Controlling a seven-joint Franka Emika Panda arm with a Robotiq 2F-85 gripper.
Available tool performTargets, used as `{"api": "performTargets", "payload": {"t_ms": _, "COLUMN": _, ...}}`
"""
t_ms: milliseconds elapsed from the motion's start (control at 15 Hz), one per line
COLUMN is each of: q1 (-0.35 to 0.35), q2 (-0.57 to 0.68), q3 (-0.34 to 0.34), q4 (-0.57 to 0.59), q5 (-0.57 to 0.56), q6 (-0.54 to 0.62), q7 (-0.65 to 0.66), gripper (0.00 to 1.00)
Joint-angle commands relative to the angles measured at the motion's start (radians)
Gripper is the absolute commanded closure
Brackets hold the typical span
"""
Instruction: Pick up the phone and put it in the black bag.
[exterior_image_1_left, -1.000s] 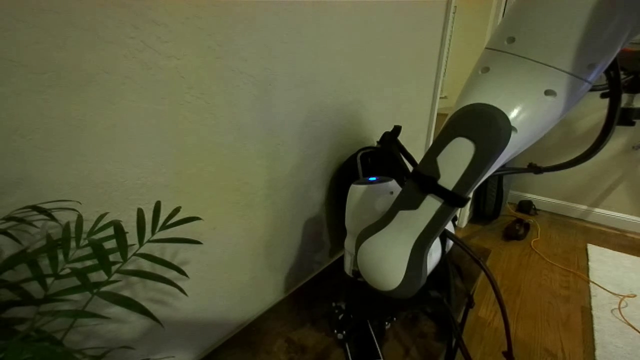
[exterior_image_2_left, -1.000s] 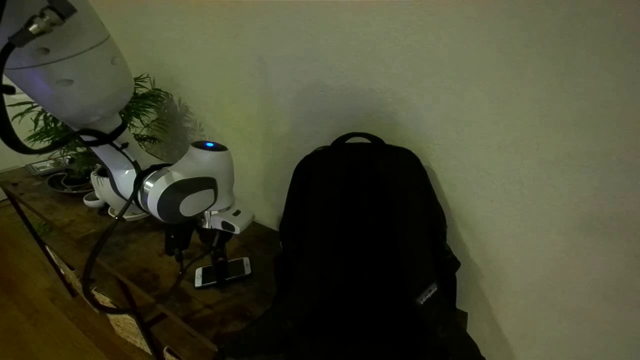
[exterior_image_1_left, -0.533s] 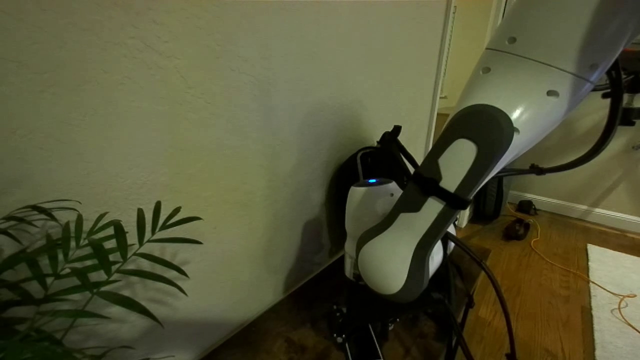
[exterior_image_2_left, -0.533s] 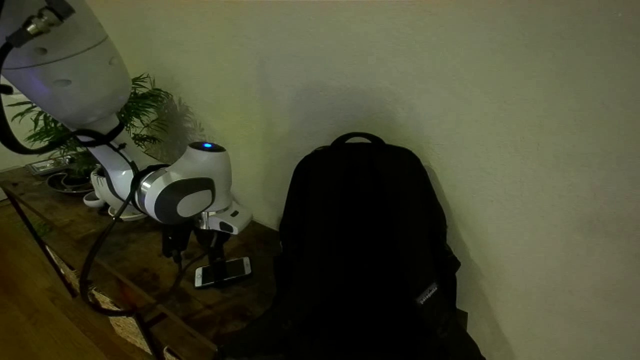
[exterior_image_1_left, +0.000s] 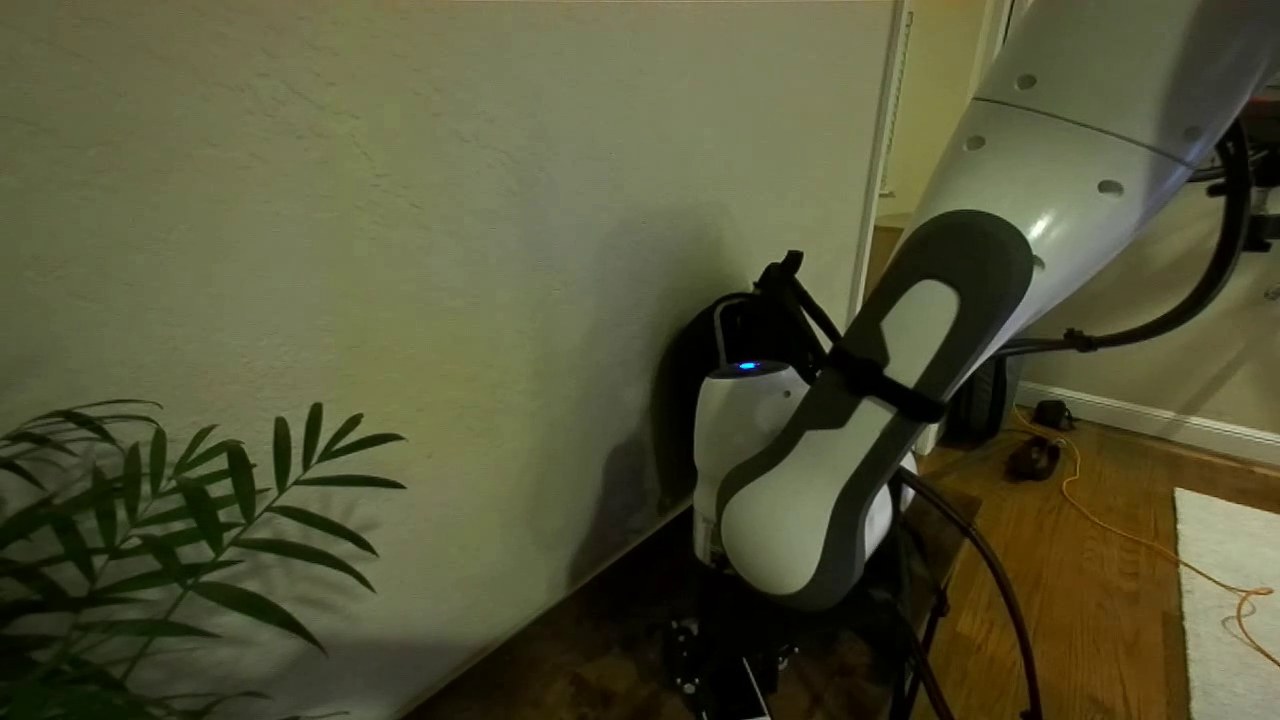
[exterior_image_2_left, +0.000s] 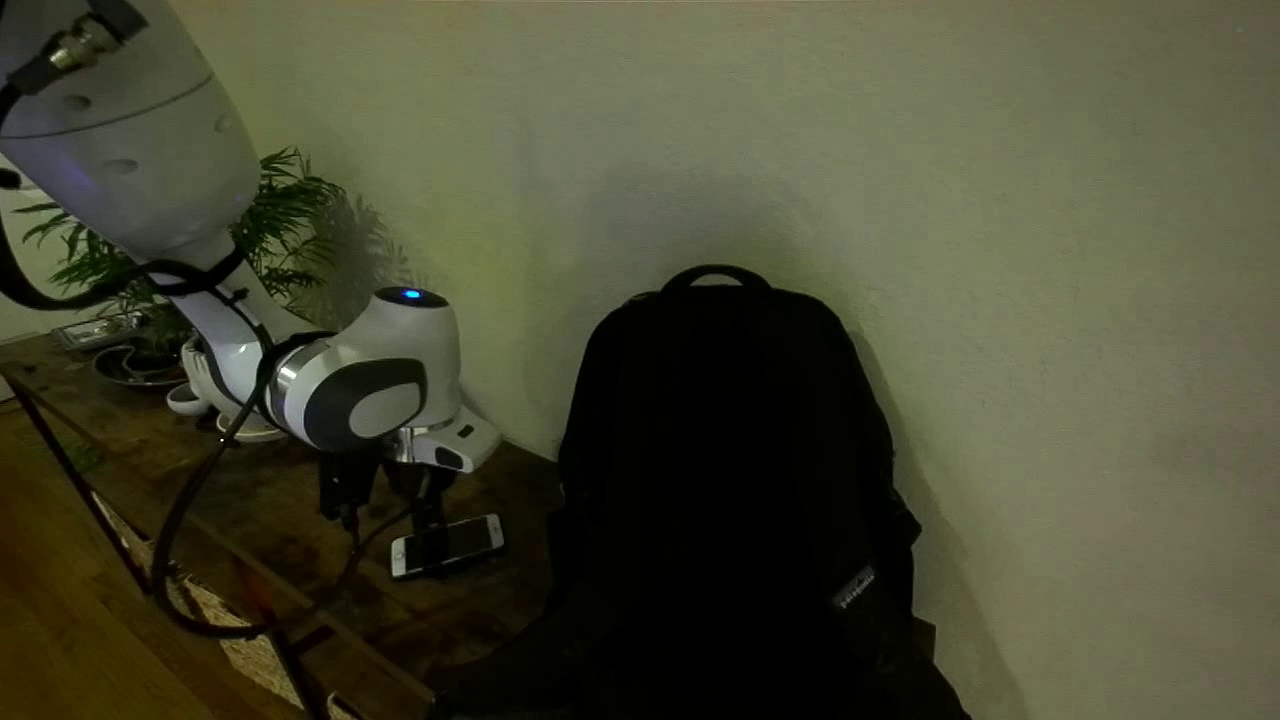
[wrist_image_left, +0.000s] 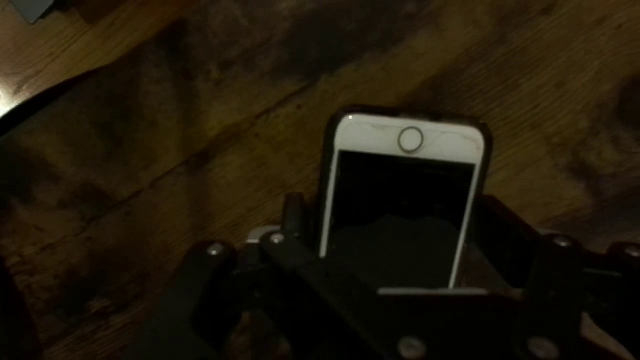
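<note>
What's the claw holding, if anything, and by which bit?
Can't tell: the claw straddles the phone across its long sides, but whether it's gripping doesn't show.

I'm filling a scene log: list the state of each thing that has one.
Phone: lying face up, screen dark
Gripper: open, astride the phone; contact unclear
Black bag: standing upright; too dark to tell if open
Arm light: glowing blue
Orange cord: slack
Plant: leafy, green
</note>
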Motion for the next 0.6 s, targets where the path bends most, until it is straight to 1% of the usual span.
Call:
{"api": "performTargets", "payload": {"t_ms": 0, "q1": -0.006, "q2": -0.039, "q3": 0.008, "q4": -0.045, "q5": 0.015, "q6": -0.006, "q7": -0.031, "gripper": 0.45}}
{"api": "performTargets", "payload": {"t_ms": 133, "q1": -0.01, "q2": -0.04, "q3": 0.008, "q4": -0.047, "q5": 0.015, "q6": -0.006, "q7": -0.035, "gripper": 0.57}}
{"api": "performTargets", "payload": {"t_ms": 467, "q1": -0.013, "q2": -0.046, "q3": 0.007, "q4": -0.053, "q5": 0.016, "q6": -0.003, "q7": -0.048, "gripper": 0.92}}
{"api": "performTargets", "payload": {"t_ms": 533, "q1": -0.011, "q2": -0.047, "q3": 0.005, "q4": -0.054, "q5": 0.016, "q6": -0.002, "q7": -0.047, "gripper": 0.69}}
